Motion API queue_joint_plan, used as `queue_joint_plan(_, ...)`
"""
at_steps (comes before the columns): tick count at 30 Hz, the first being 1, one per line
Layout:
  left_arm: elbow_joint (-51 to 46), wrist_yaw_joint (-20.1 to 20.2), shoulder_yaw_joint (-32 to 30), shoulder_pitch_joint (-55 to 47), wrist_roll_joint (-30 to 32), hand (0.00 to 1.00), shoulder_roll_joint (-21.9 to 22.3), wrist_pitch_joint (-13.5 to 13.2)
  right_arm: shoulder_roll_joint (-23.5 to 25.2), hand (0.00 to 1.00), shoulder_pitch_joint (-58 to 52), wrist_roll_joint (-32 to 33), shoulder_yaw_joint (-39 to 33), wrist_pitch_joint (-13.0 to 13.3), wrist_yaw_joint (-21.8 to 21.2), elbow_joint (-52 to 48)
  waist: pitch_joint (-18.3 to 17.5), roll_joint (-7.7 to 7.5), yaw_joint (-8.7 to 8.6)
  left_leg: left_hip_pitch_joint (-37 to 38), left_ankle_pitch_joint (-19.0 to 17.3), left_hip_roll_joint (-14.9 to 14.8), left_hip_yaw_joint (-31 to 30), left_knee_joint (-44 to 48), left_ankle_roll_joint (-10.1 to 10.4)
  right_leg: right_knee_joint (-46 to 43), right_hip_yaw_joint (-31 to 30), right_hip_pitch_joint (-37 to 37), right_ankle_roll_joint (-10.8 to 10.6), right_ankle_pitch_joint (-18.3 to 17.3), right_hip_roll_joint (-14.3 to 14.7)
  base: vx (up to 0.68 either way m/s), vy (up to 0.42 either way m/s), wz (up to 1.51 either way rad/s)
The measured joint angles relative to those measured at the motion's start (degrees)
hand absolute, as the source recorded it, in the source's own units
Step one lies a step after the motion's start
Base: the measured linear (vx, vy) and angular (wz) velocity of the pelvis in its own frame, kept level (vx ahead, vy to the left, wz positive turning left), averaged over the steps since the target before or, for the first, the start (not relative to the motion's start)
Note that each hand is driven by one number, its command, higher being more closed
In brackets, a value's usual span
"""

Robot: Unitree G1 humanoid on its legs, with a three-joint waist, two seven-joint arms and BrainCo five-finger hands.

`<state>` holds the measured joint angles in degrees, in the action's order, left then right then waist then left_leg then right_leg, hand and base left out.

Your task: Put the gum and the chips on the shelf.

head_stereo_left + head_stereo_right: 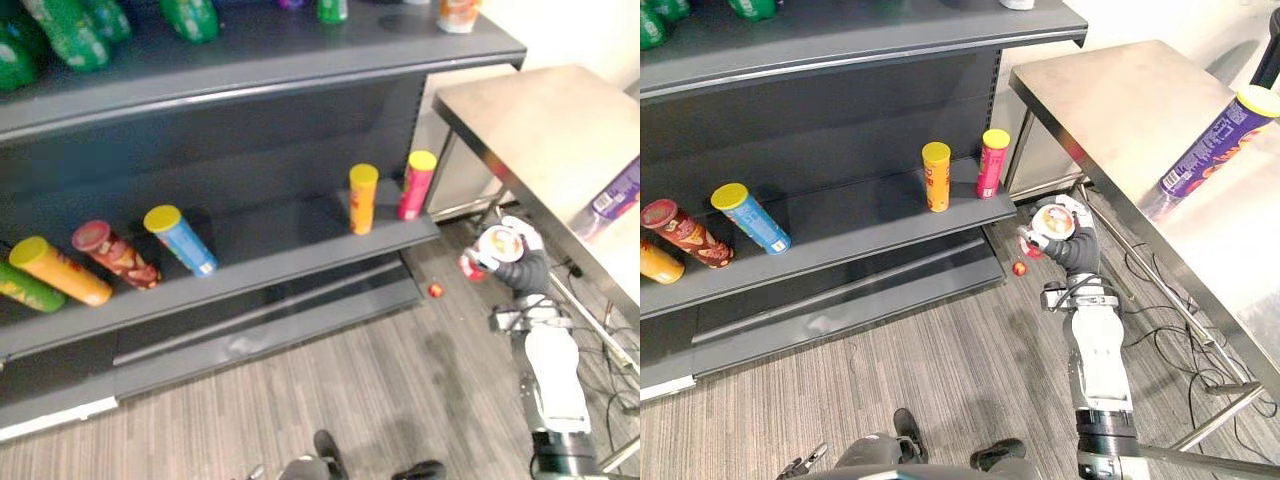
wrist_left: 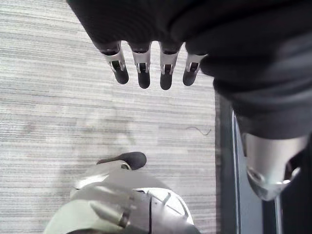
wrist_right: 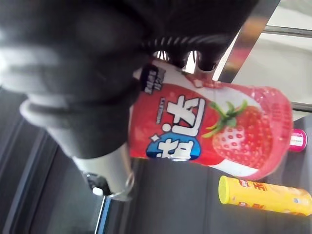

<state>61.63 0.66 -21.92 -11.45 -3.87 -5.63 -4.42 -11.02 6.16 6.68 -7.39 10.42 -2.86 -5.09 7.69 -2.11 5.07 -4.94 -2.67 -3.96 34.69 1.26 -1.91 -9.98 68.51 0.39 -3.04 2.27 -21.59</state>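
Grey metal shelf (image 1: pixel 270 228), three boards in sight; floor below is wood-look plank. Steel table (image 1: pixel 1120 110) stands just to the robot's right of the shelf end. On the table stands a purple chips can (image 1: pixel 1210 145), yellow lid, not yet picked up. On the middle board a yellow can (image 1: pixel 363 198) and a pink can (image 1: pixel 416 184) stand upright near the right end; a blue can (image 1: pixel 182 240) and a red can (image 1: pixel 115 255) stand upright further left, with bare board between the two groups. Right hand (image 1: pixel 1078 245) hangs in the gap between shelf end and table, fingers (image 3: pixel 195 58) curled round the gum (image 3: pixel 209 131), a red strawberry-printed tub with its pale top turned up toward the head. Left hand (image 2: pixel 143 73) hangs over the floor, fingers straight, holding nothing. A small red object (image 1: pixel 436 290) lies on the floor by the shelf foot; cannot tell what it is. Judgement: step in hand is carrying the gum to the shelf. Best done by lifting above the board's front lip, aiming for the bare stretch left of the yellow can, well clear of the upright cans, and seating the tub's base flat before the fingers ease off.
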Motion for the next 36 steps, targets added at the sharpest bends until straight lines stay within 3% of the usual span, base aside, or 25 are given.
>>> queue_joint_plan(10,-0.16,2.02,-0.47,-0.15,-0.66,0.0,1.07,-0.05,-0.01,1.0,-1.27,0.05,1.35,-0.12,-1.51,0.91,0.29,-0.07,0.08,0.8,1.23,-0.8,0.74,-2.61,0.91,2.02,-1.63,-0.22,0.11,-0.1,2.67,0.02,0.01,-0.07)
queue_joint_plan(15,-2.49,2.43,-0.44,0.58,-3.0,0.0,0.96,-0.43,-1.1,1.0,-0.6,0.12,3.46,-0.15,-1.86,1.64,1.37,-0.52,0.31,-5.19,-2.58,-4.93,-2.2,9.37,0.55,1.83,-1.5,-0.08,0.2,-0.1,3.66,0.09,0.013,0.27)
queue_joint_plan(18,-3.66,2.41,-0.25,0.62,-5.01,0.0,0.95,-0.48,-1.62,1.0,1.97,0.11,5.89,-0.14,-2.89,1.73,2.66,-0.39,1.93,-7.19,-6.66,-6.86,-4.12,15.88,0.17,0.42,-1.72,1.36,-0.2,0.17,3.49,0.04,0.11,0.26)
queue_joint_plan(20,-3.88,2.25,0.78,0.53,-5.0,0.0,0.87,-0.49,-1.71,1.0,1.85,0.11,5.84,-0.13,-3.35,1.67,3.02,0.35,1.82,-7.72,-8.18,-5.51,-7.24,15.89,-0.01,-6.85,-8.65,0.49,0.92,0.54,0.17,0.02,0.204,0.7)
queue_joint_plan(21,-4.73,1.92,3.24,0.2,-4.98,0.0,0.49,-0.58,-2.05,1.0,1.18,0.12,5.5,-0.06,-3.48,1.55,3.27,1.02,0.83,-7.22,-8.1,-4.29,-10.06,15.2,-0.6,-15.41,-21.48,-3.92,5.02,1.58,-2.35,0.11,0.265,1.2)
queue_joint_plan(22,-4.67,1.78,5.14,0.49,-4.95,0.0,-0.51,-0.67,-1.93,1.0,0.22,0.12,5.54,0.01,-3.71,1.5,3.94,1.91,0.1,-7.15,-7.93,-3.71,-13.69,14.79,-1.01,-16.97,-37.89,-7.72,2.3,-2.63,0.94,0.14,0.248,1.27)
queue_joint_plan(24,-4.43,1.71,6.46,0.55,-4.82,0.0,-1.89,-0.69,-1.51,1.0,-2.42,0.14,5.63,0.02,-3.83,0.85,4.13,1.57,-0.69,-5.76,-7.3,-1.14,-17.84,12.99,-1.54,-15.73,-53.15,-9.55,-0.07,-6.36,5.92,0.15,0.11,1.29)
queue_joint_plan(27,-3.57,1.32,6.47,0.89,-4.68,0.0,-2.75,-0.88,-1.38,1.0,-5.22,0.13,5.75,0.02,-3.93,-1.38,4.52,0.25,-1.84,-3.89,-6.97,3.63,-23.64,12.52,-2.06,-12.73,-60.68,-10.78,-1.33,-7.17,7.35,0.17,0.006,1.47)
queue_joint_plan(30,-2.22,0.85,7.55,1.77,-4.63,0.0,-3.25,-1.25,-1.37,1.0,-5.68,0.21,5.73,0.07,-4.05,-1.61,4.43,-0.04,-2.09,-3.83,-6.99,5.41,-29.75,13.24,-1.92,-9.18,-65.02,-12.14,-1.67,-6.96,9.77,0.16,-0.073,1.14)
queue_joint_plan(33,-2.27,0.63,8.11,2.47,-4.83,0.0,-2.84,-1.48,-1.22,1.0,-6.0,1.0,5.77,0.07,-4.35,-2.99,4.38,-0.47,-1.73,-4.03,-7.44,6.5,-34.63,14.88,-0.04,-4.39,-61.88,-8.17,-4.1,-7.07,9.34,0.16,-0.199,1.05)
queue_joint_plan(36,-1.86,0.71,7.57,2.16,-4.88,0.0,-0.73,-1.61,-0.18,1.0,-5.74,2.86,5.61,0.31,-5.3,-3.74,4.23,-0.39,-1.72,-3.95,-6.49,4.51,-37.07,13.19,2.18,-0.28,-57.81,-5.32,-4.06,-7.06,11.52,0.08,-0.251,0.48)
